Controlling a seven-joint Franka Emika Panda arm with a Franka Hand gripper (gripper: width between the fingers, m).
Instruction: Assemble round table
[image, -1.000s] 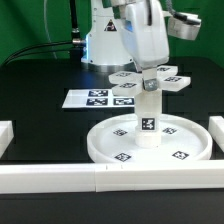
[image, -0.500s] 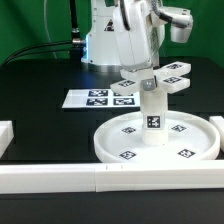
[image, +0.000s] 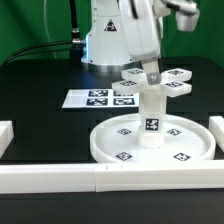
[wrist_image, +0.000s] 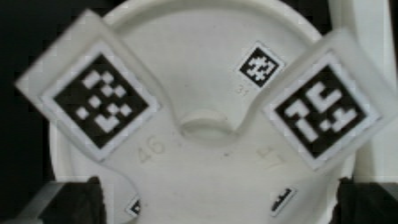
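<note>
**Layout on the surface**

Standing upright on the hub of the rimmed disc: the cylinder leg. Atop the leg: the flat base piece (tool directly above it). Behind the disc, toward the exterior view's left: the marker board. In front of the disc, along the near edge: the border rails.

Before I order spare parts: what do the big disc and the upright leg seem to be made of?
Disc: looks like white plastic, smooth and matte, with a moulded raised rim and square tags on it. Leg: seemingly the same white plastic, a plain cylinder bearing one tag. Neither shows wood grain or metal shine.
</note>
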